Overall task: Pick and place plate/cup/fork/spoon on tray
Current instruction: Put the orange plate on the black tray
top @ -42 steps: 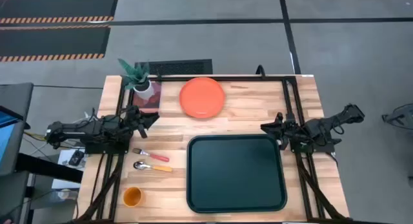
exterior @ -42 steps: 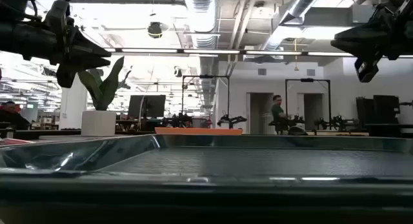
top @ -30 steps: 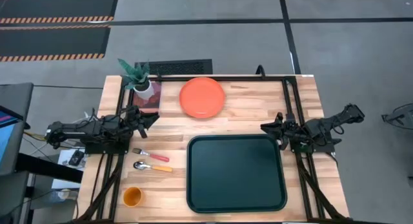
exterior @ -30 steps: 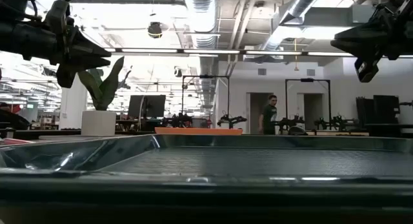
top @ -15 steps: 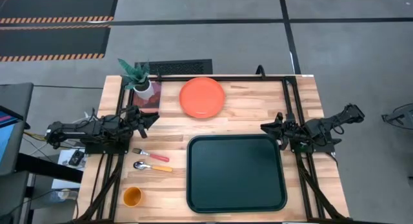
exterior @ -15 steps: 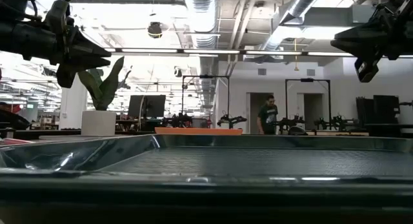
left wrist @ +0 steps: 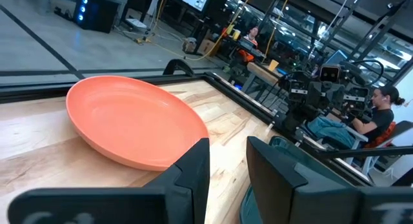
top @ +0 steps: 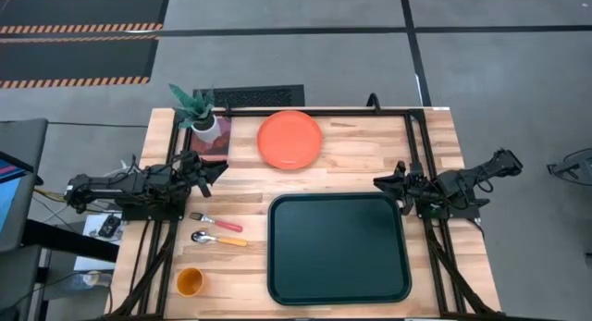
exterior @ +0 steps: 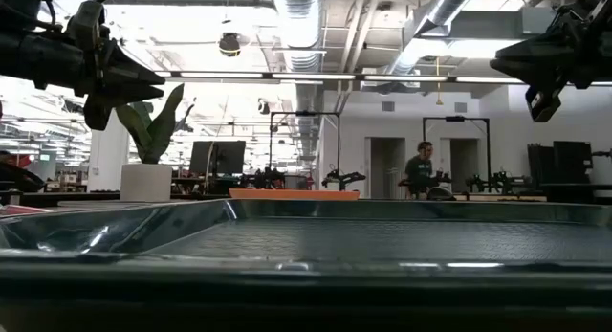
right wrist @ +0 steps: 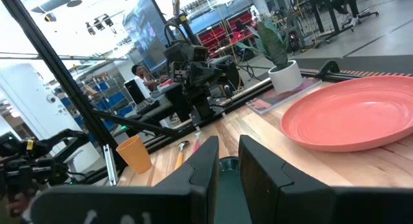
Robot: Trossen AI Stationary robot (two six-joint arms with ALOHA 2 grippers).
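Note:
The orange-red plate (top: 289, 140) lies flat on the table at the far middle. The dark tray (top: 339, 249) lies at the near right. The red-handled fork (top: 215, 222), the orange-handled spoon (top: 218, 238) and the small orange cup (top: 190, 282) rest on the table to the tray's left. My left gripper (top: 217, 170) hovers part open and empty above the table's left side, pointing at the plate (left wrist: 129, 130). My right gripper (top: 379, 182) hovers part open and empty above the tray's far right corner. The right wrist view shows the plate (right wrist: 352, 121) and the cup (right wrist: 134, 153).
A potted plant (top: 203, 113) stands on a pink mat at the far left corner, beside the plate. Bare wood lies between the plate and the tray's far rim (top: 333, 197). In the low view a person (exterior: 419, 171) stands far back in the room.

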